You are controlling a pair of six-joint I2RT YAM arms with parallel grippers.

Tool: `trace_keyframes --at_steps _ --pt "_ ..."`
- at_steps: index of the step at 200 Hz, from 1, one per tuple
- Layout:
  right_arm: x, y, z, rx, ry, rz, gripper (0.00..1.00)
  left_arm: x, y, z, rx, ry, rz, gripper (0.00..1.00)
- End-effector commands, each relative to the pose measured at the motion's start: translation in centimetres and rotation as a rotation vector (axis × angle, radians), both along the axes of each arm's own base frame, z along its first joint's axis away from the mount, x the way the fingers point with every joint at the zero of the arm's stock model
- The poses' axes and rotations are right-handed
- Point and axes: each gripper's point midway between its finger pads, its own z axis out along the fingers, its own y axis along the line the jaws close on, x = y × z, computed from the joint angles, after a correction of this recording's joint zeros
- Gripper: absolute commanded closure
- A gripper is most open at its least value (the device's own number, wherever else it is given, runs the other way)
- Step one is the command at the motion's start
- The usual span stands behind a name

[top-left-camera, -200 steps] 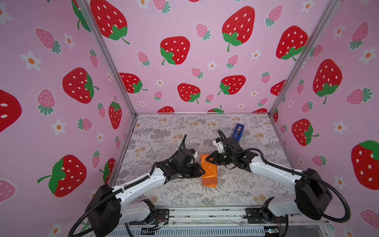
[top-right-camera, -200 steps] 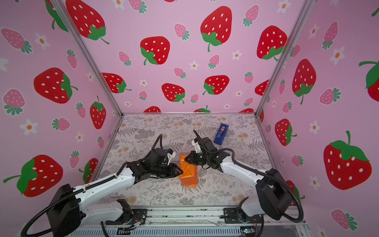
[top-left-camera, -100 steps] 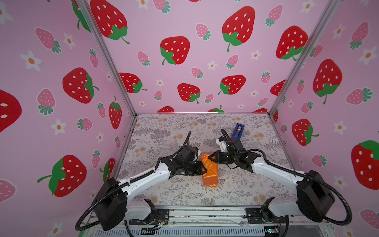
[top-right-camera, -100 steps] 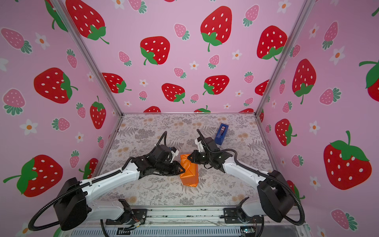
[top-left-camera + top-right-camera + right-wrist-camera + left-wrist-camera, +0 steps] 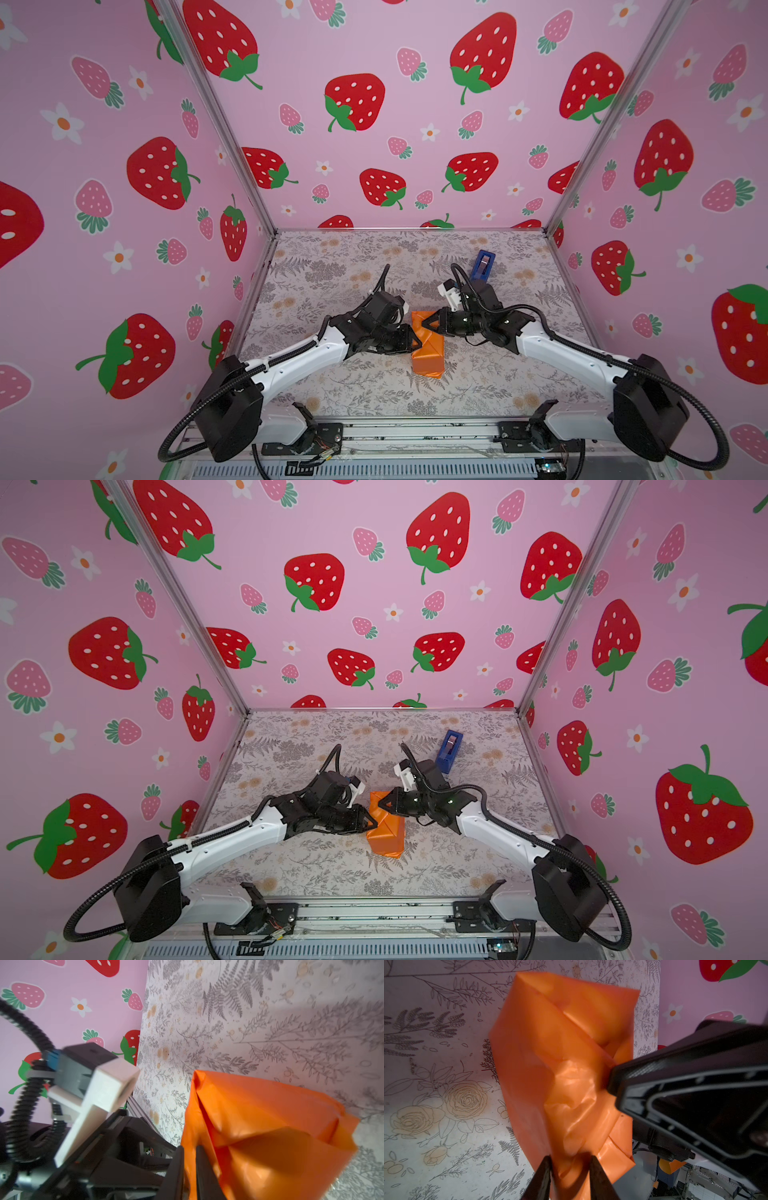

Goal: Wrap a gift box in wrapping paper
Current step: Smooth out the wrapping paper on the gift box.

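My left tool (image 5: 417, 343) is clamped on a fold of the wrapping paper (image 5: 429, 357); the orange shows between its fingers (image 5: 544, 1176). My right tool (image 5: 426, 323) pinches the paper edge from the opposite side, jaws almost together. The parcel sits on the tabletop (image 5: 353, 270) between both tools. The gift box inside does not show.

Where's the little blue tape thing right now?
In both top views the blue tape dispenser stands toward the back right of the floral table, just behind the right arm's wrist.
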Motion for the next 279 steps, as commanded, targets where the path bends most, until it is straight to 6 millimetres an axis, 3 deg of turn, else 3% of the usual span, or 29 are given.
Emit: trace_keyframes --at_steps 1,21,42,79,119,178,217,250,279 --pt "0.1 -2.1 -2.9 -0.149 0.024 -0.041 0.87 -1.3 1.9 -3.0 0.113 0.067 0.005 0.68" --pt "-0.1 -3.1 -4.5 -0.224 0.041 -0.027 0.87 -0.4 2.0 -1.6 0.101 0.019 0.025 0.66" --pt "-0.7 -3.5 -5.6 -0.249 0.058 -0.017 0.87 2.1 2.5 0.5 0.074 -0.039 0.080 0.62" --pt "-0.9 -3.6 -6.0 -0.236 0.069 -0.016 0.87 6.8 2.6 2.9 0.027 -0.097 0.119 0.59" --pt "-1.0 -3.5 -5.8 -0.231 0.071 -0.014 0.87 9.3 0.8 3.6 -0.005 -0.116 0.090 0.58" --pt "-1.0 -3.6 -5.7 -0.231 0.071 -0.021 0.87 9.5 0.5 0.9 0.055 -0.069 0.080 0.62" --pt "-1.0 -3.6 -5.8 -0.231 0.073 -0.024 0.88 9.1 0.6 0.3 0.071 -0.070 0.071 0.74" --pt "-0.9 -3.6 -5.9 -0.234 0.073 -0.026 0.88 9.2 0.6 0.9 0.071 -0.086 0.068 0.87" --pt "-1.0 -3.6 -6.1 -0.235 0.076 -0.025 0.88 9.2 0.7 2.1 0.083 -0.117 0.063 0.89"
